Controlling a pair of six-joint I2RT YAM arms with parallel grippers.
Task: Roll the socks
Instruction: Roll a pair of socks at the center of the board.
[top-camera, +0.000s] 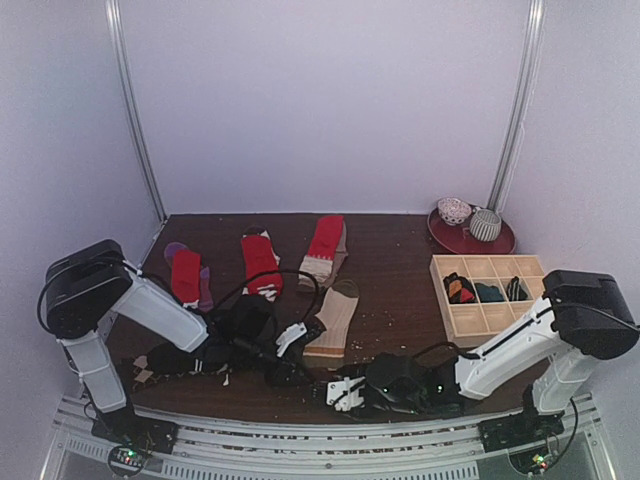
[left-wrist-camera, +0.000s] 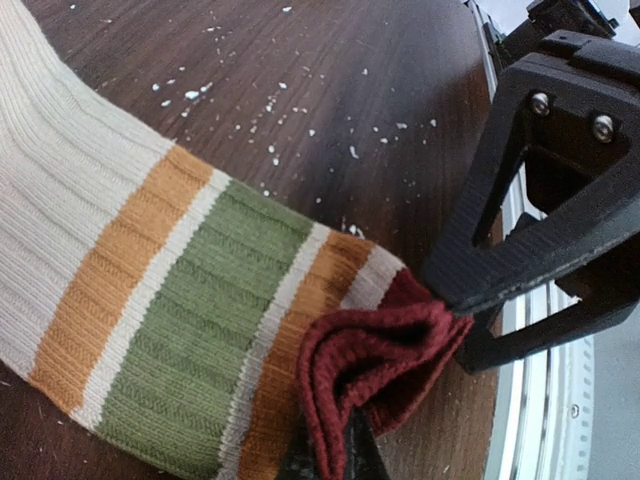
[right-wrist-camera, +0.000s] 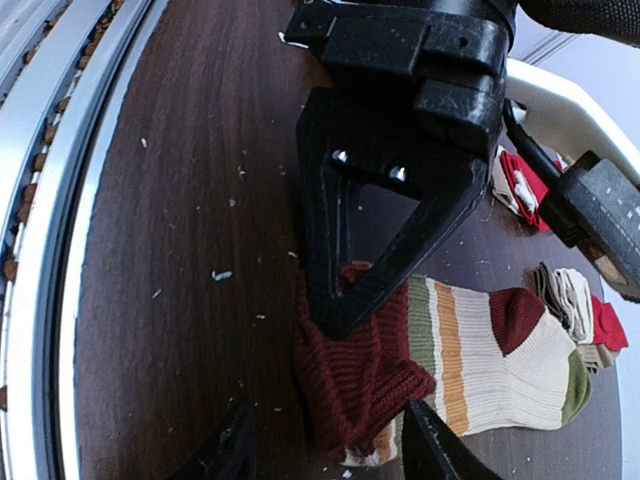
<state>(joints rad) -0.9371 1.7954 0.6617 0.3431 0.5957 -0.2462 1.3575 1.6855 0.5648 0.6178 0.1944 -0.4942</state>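
Note:
The beige sock (top-camera: 335, 315) with orange and green bands lies flat near the table's middle front, its dark red cuff toward me. My left gripper (top-camera: 292, 340) is shut on that cuff. In the left wrist view (left-wrist-camera: 395, 375) the cuff (left-wrist-camera: 370, 350) is folded and pinched between my fingers, and the banded sock (left-wrist-camera: 150, 300) stretches away to the left. My right gripper (top-camera: 343, 390) is open just in front of it. In the right wrist view (right-wrist-camera: 335, 450) its tips straddle the near edge of the cuff (right-wrist-camera: 350, 370) without closing on it. Three red socks (top-camera: 260, 262) lie farther back.
A pale wooden compartment tray (top-camera: 468, 320) with rolled socks stands at the right. A dark red plate (top-camera: 500, 243) with a patterned bowl and a striped cup sits behind it. Dark fabric and scraps (top-camera: 160, 362) lie under my left arm. White lint flecks the brown table. A metal rail runs along the near edge.

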